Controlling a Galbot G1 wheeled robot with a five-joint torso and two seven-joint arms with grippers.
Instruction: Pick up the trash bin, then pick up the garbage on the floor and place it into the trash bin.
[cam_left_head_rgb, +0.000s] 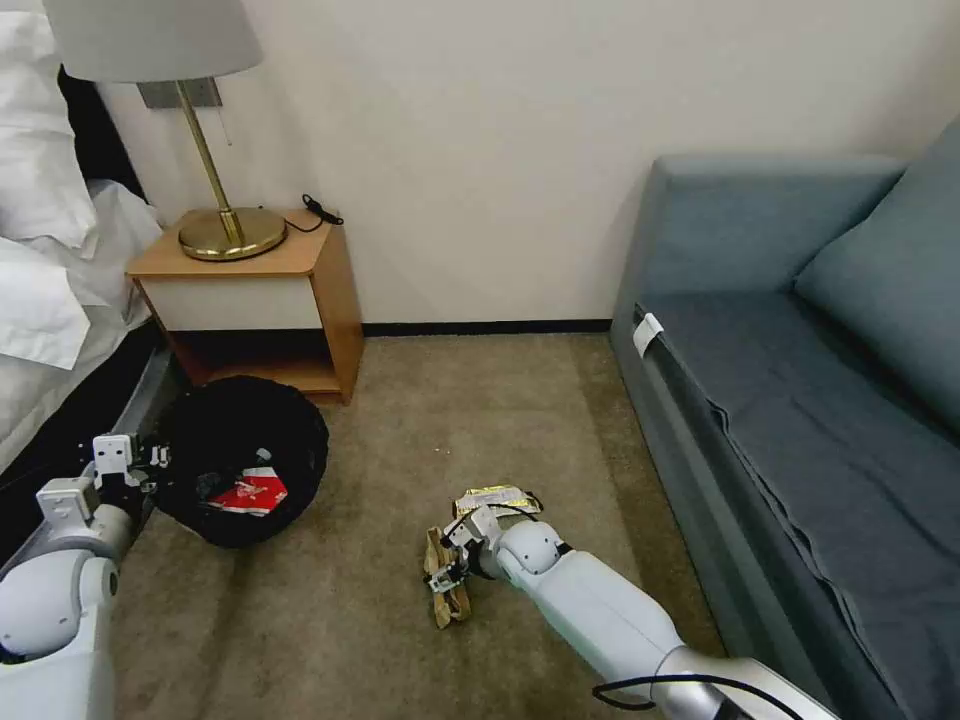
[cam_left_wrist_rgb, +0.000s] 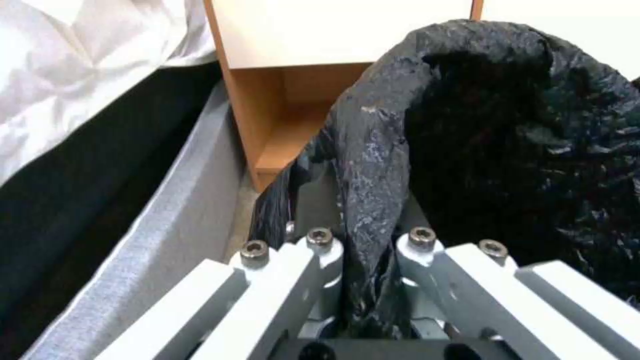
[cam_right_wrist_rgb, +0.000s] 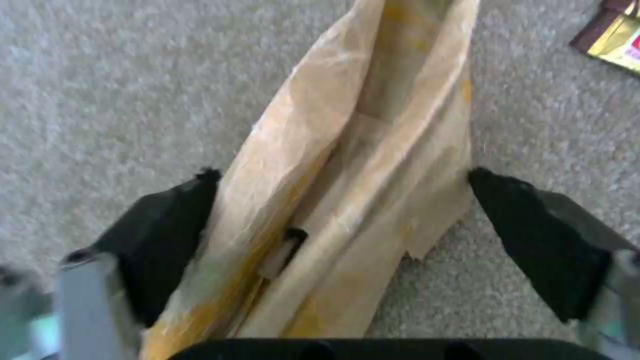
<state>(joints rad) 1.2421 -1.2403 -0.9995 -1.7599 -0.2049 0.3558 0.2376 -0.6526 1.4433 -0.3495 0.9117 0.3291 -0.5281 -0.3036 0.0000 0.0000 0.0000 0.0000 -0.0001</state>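
The trash bin (cam_left_head_rgb: 285, 440), lined with a black bag (cam_left_wrist_rgb: 507, 150), is beside the bed, and my left gripper (cam_left_head_rgb: 135, 462) is shut on its near rim. In the left wrist view its fingers (cam_left_wrist_rgb: 320, 250) pinch the folded bag edge. A red-white wrapper (cam_left_head_rgb: 250, 493) lies inside the bin. My right gripper (cam_left_head_rgb: 447, 570) is low over the carpet, open, with a tan crumpled paper (cam_left_head_rgb: 447, 598) between its fingers. The black pads (cam_right_wrist_rgb: 167, 230) stand on either side of the paper (cam_right_wrist_rgb: 360, 165). A silvery-yellow snack wrapper (cam_left_head_rgb: 497, 497) lies on the carpet just beyond.
A wooden nightstand (cam_left_head_rgb: 260, 290) with a brass lamp (cam_left_head_rgb: 230, 232) stands behind the bin. The bed (cam_left_head_rgb: 50, 300) runs along the left and a blue-grey sofa (cam_left_head_rgb: 800, 400) along the right. Open carpet (cam_left_head_rgb: 450, 400) lies between them.
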